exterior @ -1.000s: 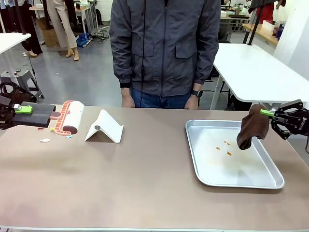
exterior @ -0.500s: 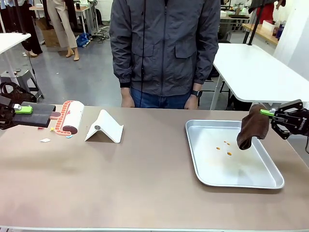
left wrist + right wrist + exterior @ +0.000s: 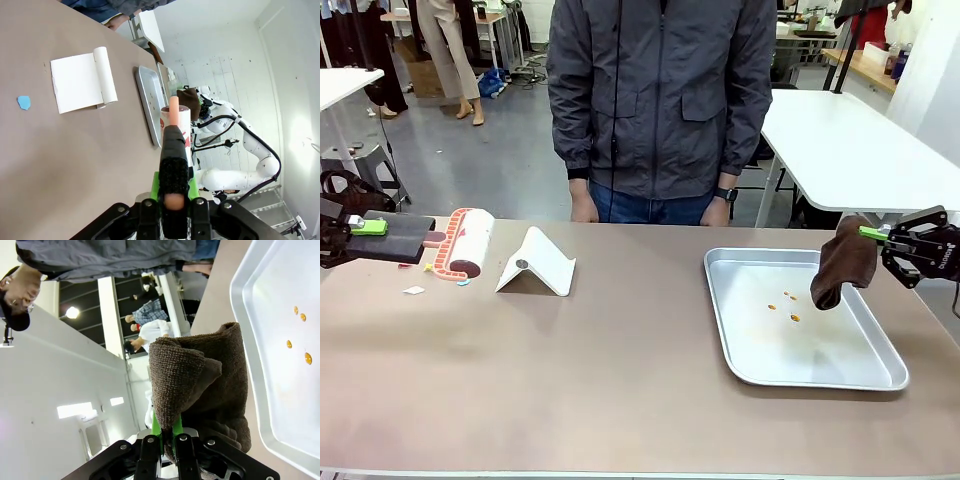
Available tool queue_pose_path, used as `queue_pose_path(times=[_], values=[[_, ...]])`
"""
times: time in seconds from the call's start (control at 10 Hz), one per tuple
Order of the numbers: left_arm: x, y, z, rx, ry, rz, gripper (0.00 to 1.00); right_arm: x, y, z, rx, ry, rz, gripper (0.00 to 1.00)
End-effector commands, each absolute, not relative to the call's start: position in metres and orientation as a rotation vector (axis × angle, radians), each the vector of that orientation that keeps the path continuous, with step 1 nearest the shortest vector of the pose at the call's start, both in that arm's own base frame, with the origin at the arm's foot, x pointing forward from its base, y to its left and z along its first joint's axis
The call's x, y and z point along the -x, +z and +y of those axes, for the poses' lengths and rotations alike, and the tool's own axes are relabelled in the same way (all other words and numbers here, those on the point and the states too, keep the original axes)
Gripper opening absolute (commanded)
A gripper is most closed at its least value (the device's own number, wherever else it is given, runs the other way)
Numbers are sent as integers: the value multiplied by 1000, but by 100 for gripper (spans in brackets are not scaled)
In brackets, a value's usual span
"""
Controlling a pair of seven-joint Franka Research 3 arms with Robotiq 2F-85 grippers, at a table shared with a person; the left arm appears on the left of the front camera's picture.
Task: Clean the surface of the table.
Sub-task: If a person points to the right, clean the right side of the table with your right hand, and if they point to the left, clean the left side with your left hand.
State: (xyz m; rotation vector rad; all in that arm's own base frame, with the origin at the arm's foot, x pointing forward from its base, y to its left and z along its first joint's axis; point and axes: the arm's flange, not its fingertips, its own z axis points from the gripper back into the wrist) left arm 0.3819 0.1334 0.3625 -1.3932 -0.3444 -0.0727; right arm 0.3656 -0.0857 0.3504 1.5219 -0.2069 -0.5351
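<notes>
Both grips are tight: my left gripper (image 3: 360,228) on the lint roller (image 3: 460,243) at nine o'clock, right gripper (image 3: 875,235) on the brown cloth (image 3: 842,265) at three. Across the table (image 3: 620,370) below them, I'd roll flat and slow over the scrap (image 3: 413,290).

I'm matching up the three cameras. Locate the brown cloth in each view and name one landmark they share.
Front view: the brown cloth hangs at the right from the right gripper, over the silver tray.
Left wrist view: the cloth is small, upper middle, just right of the tray.
Right wrist view: the cloth is central, left of the tray.
Shared landmark: the silver tray.
</notes>
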Motion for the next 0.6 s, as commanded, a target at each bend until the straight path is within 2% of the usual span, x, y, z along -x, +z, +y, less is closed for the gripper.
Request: queue_pose_path(times=[0.0,0.5], values=[[-382,364,134,1397,-85,-336,4,-366,353,-87,-1550,-535,-214,0],[-382,364,134,1397,-85,-336,4,-366,353,-87,-1550,-535,-214,0]])
